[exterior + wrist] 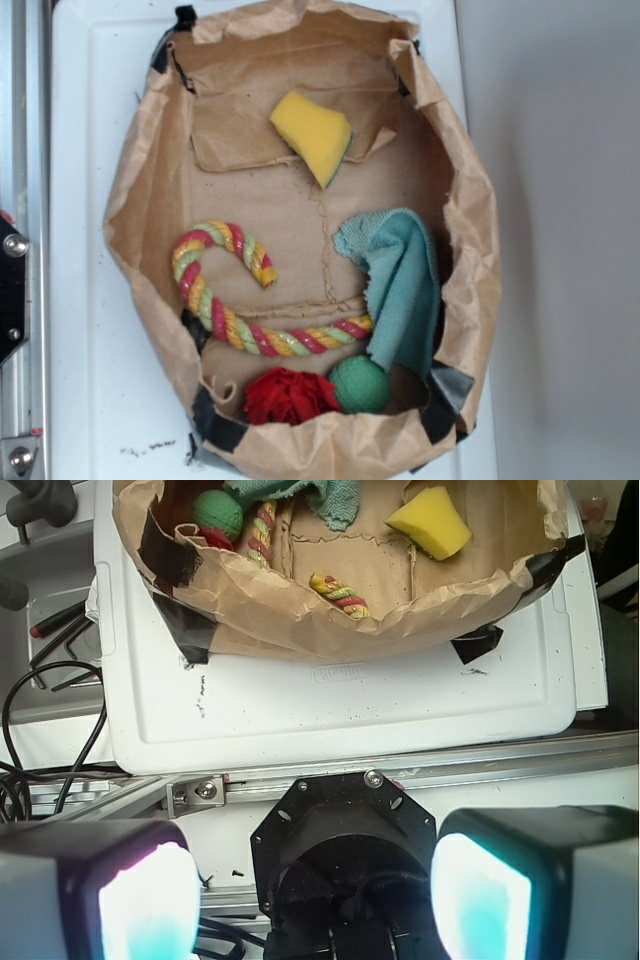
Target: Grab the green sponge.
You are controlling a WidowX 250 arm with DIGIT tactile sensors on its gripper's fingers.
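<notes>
Exterior view. Sponge (312, 133) at far end of paper bag (135, 200), lying alone on bag floor, well apart from teal cloth (397, 280), rope toy (225, 300), green ball (360, 384) and red fabric toy (288, 396). Wedge shape, mostly bright yellow foam, thin dark green scouring strip along right-hand edge. Judged light, soft, compressible, not fragile; foam should give under squeeze and grip well, no slip expected. Best hold judged across the thicker middle of the wedge, pinching the two broad flanks, not the thin pointed tip. Bag walls stand higher than sponge, so approach from above judged necessary. Arm not seen in this view.

Wrist view. Sponge (431, 522) visible at upper right inside bag, yellow face up, green layer barely showing. Gripper (315, 890) well short of bag, over metal rail beside white surface (350, 710). Jaws spread wide, nothing between them. Ball, cloth and rope toy at upper left, away from sponge.
</notes>
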